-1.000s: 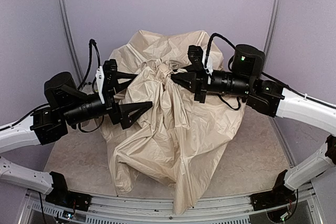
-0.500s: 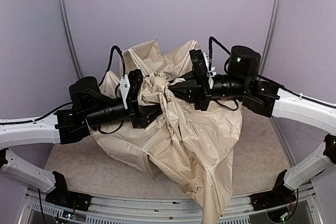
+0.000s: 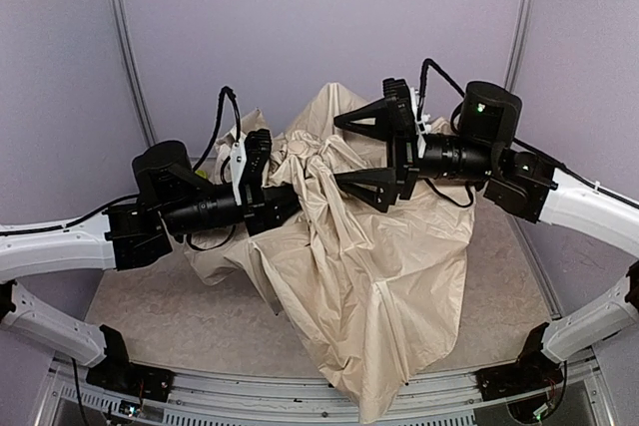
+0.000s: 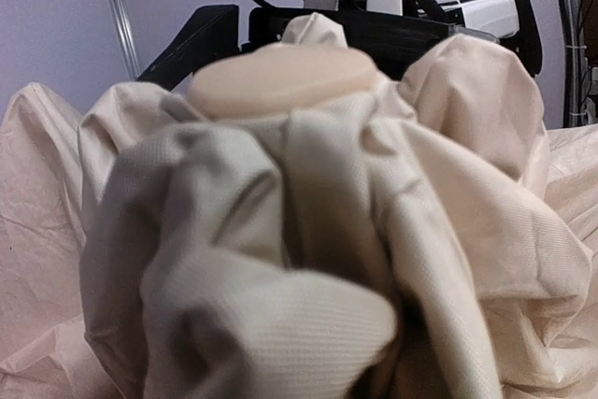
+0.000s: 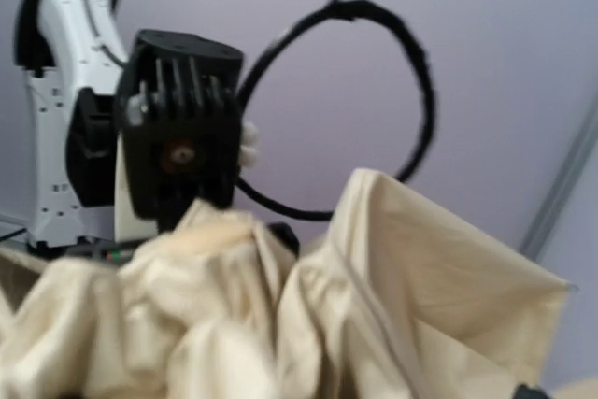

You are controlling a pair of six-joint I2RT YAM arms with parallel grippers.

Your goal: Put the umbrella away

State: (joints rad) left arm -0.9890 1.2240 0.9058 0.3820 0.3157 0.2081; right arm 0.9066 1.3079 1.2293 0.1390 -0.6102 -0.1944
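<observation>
- The umbrella (image 3: 349, 256) is held up as a crumpled heap of cream canopy above the middle of the desk (image 3: 160, 311), with 1 fold hanging over the near edge.
- The left end effector (image 3: 283, 202) has its jaws close together, pinching bunched canopy fabric at the heap's left side. Gathered cloth fills its wrist view.
- The right end effector (image 3: 349, 153) has its jaws wide apart and holds nothing, at the heap's right side.

The umbrella (image 3: 349, 246) hides its own shaft and handle under crumpled canopy. Bunched fabric covers the left gripper (image 3: 287, 203) at its fingertips and fills the left wrist view. The right wrist view is blurred. Both arms run off the overhead picture's sides.
</observation>
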